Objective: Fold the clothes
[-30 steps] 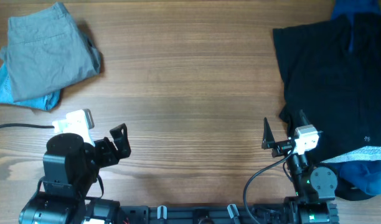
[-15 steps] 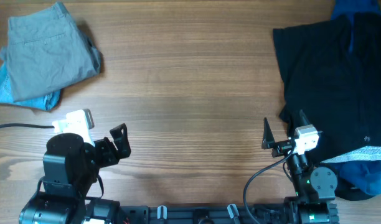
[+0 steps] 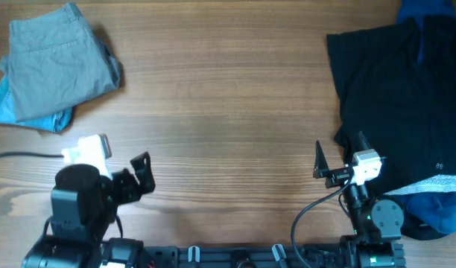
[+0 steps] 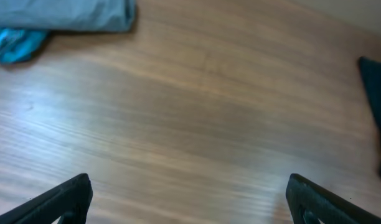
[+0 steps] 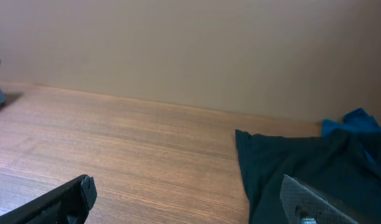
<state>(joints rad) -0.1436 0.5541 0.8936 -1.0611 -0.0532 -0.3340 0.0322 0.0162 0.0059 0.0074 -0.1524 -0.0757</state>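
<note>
1. left gripper point(image 4: 189, 200) hovers over the wooden table point(image 3: 228, 89) near its front-left edge; jaws spread wide, nothing between them
2. right gripper point(image 5: 190, 202) is likewise wide apart and empty; it sits just beside the black garment point(image 3: 399, 97) spread flat on the right
3. grey trousers point(image 3: 58, 65) lie folded at the far-left corner, on top of light-blue jeans point(image 3: 6, 106); a dark-blue garment point(image 3: 428, 9) shows at the far right

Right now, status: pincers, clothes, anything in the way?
Left pincer, right pincer open, empty. Grey trousers folded on jeans. Black garment unfolded. No obstruction seen.
</note>
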